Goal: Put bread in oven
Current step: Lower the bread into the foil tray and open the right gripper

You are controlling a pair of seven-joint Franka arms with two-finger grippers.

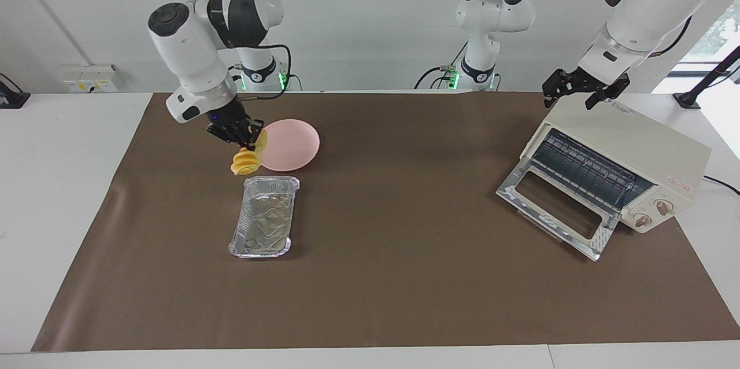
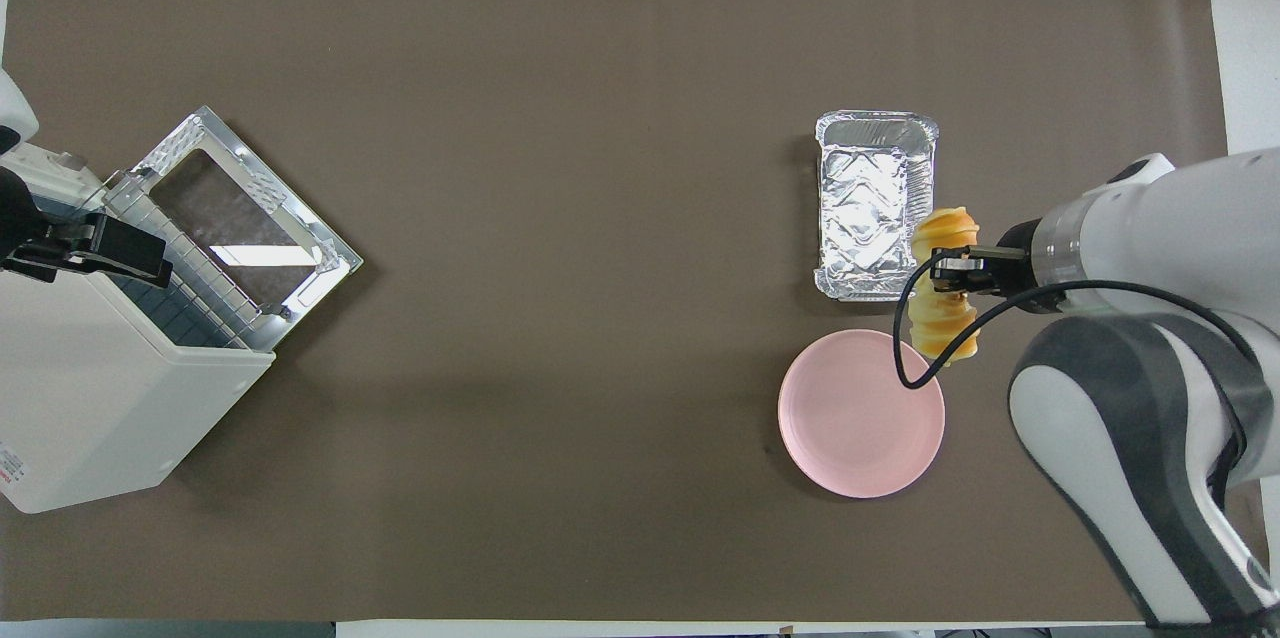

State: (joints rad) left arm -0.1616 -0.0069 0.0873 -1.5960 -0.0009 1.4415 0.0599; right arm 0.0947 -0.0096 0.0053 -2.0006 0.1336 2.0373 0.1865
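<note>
Foil tray (image 1: 264, 217), empty; my right gripper (image 1: 247, 136) clamps the bread (image 1: 248, 158), oven (image 1: 621, 169) toward the left arm's end; left gripper (image 1: 581, 88) open.

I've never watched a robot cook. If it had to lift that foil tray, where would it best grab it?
Probably by a long side wall of the foil tray, one finger inside, one outside, coming straight down. The tray lies flat, open side up and empty, with a thin raised rim. Its body looks too wide to span.
</note>
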